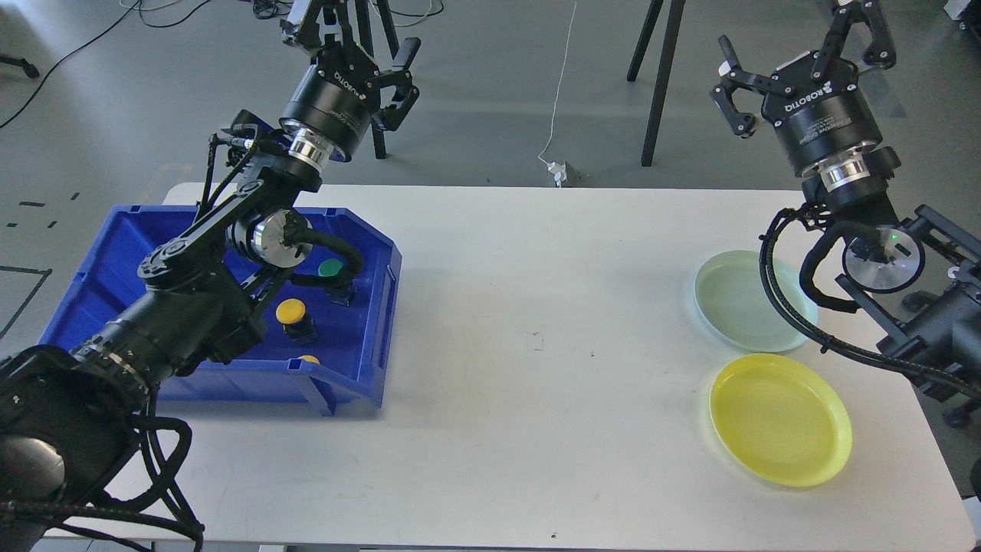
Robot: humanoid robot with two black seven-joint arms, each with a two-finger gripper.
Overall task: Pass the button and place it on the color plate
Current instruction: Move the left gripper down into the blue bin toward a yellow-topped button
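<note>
The matte white table [536,322] carries a glossy blue plastic bin [115,261] at nine o'clock; shallow round plates, pale green [736,295] and yellow [778,418], at three to four. Yellow button [291,310] and green button [330,267] sit inside. Left gripper [366,57] and right gripper [797,57] hover spread, empty. Smooth domed caps might slip; bin walls could block descent.

Head cam, fwd-down over table [536,307]
</note>
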